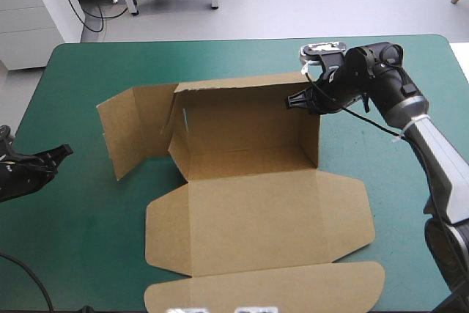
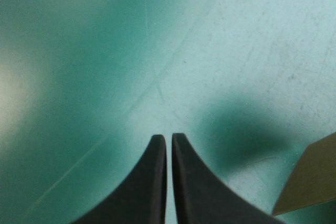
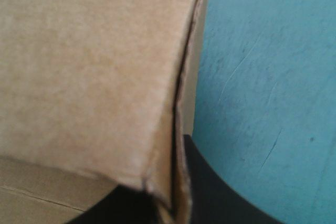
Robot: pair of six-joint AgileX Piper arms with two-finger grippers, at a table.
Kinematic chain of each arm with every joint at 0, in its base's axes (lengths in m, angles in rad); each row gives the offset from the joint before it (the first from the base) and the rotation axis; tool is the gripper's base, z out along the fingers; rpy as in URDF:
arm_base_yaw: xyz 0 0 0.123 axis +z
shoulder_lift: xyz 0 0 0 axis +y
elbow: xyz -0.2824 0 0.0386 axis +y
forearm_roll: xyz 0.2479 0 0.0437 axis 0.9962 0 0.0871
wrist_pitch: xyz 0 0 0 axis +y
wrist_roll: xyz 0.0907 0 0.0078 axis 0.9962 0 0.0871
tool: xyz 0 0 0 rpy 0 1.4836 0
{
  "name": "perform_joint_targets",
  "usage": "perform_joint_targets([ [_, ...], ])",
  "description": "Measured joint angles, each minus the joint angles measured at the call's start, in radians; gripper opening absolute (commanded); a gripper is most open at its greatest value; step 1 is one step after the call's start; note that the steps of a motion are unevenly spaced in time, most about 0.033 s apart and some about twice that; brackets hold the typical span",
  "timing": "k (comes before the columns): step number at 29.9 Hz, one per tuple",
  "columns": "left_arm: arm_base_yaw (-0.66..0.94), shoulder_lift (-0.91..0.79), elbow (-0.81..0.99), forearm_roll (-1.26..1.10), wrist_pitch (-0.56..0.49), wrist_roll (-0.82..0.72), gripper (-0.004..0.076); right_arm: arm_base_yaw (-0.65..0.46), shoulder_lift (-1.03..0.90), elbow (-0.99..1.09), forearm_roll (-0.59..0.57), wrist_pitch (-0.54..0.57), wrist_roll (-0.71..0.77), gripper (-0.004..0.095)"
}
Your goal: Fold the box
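**Rounded flap lies flat while right gripper [image 1: 297, 100] pinches box [image 1: 256, 218] wall**

Nearest us is the rounded flap of the box, a cut sheet of brown board set at the middle of the table on the teal-green cover [image 1: 88, 254]. Its near half lies flat: 1 rounded flap at the table's near edge, then a wide panel with 1 angled tab on each side. Beyond the panel a long wall stands raised. At the wall's left end a side flap also stands, swung outward toward the table's left.

The right gripper, 2 tapered black fingers on a black arm, reaches in from the right and meets the raised wall at its top right corner. In the right wrist view the wall's edge runs down between the black fingers [image 3: 226, 198]. We see them all but pressed together, with the board pinched between them.

The left gripper [image 1: 62, 152], of the same make, sits at the table's left edge, well apart from the standing side flap. Its fingers [image 2: 152, 182] are pressed together over bare cover, with only a thin slit between them. We can make out 1 brown corner of board [image 2: 310, 182] beside that gripper, but we cannot tell which part it is.
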Motion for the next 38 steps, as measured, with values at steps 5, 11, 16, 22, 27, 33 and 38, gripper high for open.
perform_joint_targets([
  [5, 0.0, 0.0, 0.0, -0.009, 0.0, 0.0, 0.0011, 0.0, 0.052, -0.013, 0.016, 0.048, -0.013, -0.002],
  [11, -0.012, 0.0, 0.0, -0.016, 0.0, -0.002, 0.0011, -0.008, 0.094, -0.035, 0.017, 0.033, -0.013, -0.002],
  [16, -0.023, 0.0, 0.0, -0.02, 0.0, -0.004, 0.0011, -0.008, 0.146, -0.042, -0.003, -0.087, -0.011, -0.002],
  [22, -0.023, 0.0, 0.0, -0.02, -0.001, -0.005, 0.0011, -0.008, 0.216, -0.042, -0.027, -0.248, -0.003, -0.0013],
  [27, -0.024, 0.0, 0.0, -0.02, -0.015, -0.005, 0.0011, -0.008, 0.255, -0.041, -0.03, -0.314, -0.003, 0.0146],
  [33, -0.024, 0.0, 0.0, -0.02, -0.023, -0.005, 0.0011, -0.008, 0.28, -0.03, -0.043, -0.303, -0.005, 0.0691],
  [38, -0.024, 0.0, 0.0, -0.019, -0.024, -0.006, 0.0011, -0.008, 0.283, -0.086, -0.05, -0.26, 0.044, 0.0876],
])
